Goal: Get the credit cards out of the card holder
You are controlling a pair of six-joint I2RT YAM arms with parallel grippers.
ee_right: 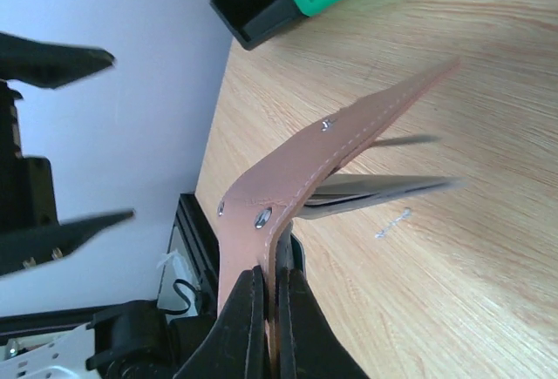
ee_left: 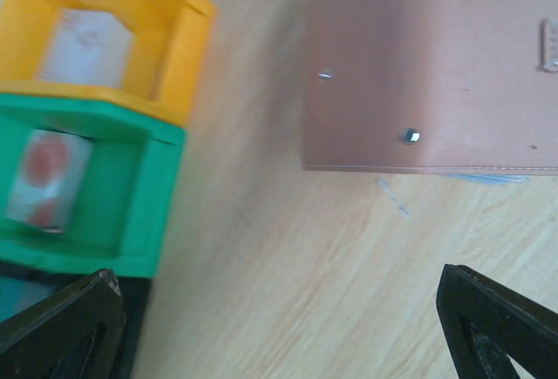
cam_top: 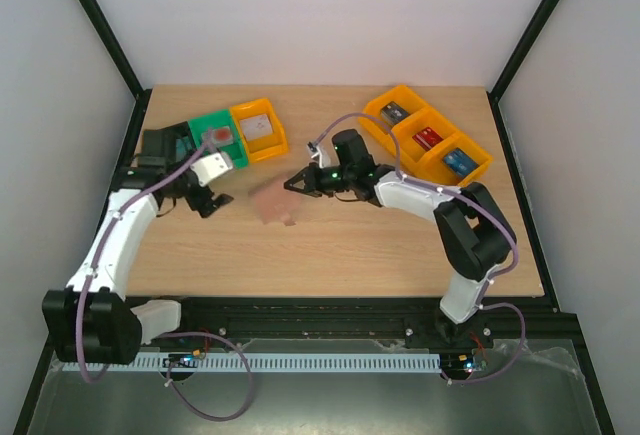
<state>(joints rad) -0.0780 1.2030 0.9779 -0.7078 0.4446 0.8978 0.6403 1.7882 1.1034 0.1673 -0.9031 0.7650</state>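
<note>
The tan-brown card holder [cam_top: 272, 205] hangs just above the table's middle, and my right gripper [cam_top: 293, 185] is shut on its right edge. In the right wrist view the jaws [ee_right: 272, 279] pinch the leather flap [ee_right: 349, 135], with a grey inner panel [ee_right: 375, 192] spread below it. My left gripper [cam_top: 205, 202] stands open and empty to the left of the holder [ee_left: 436, 65], its black fingers [ee_left: 61, 327] wide apart. A whitish card with red [ee_left: 48, 179] lies in the green bin [ee_left: 148, 187]. A grey card [ee_left: 87, 43] lies in the orange bin [ee_left: 174, 48].
A black bin [cam_top: 165, 142] stands left of the green bin [cam_top: 205, 125] and orange bin [cam_top: 258, 130] at the back left. A row of three orange bins [cam_top: 425, 135] holding small items runs along the back right. Bare wood lies under the left gripper [ee_left: 279, 335].
</note>
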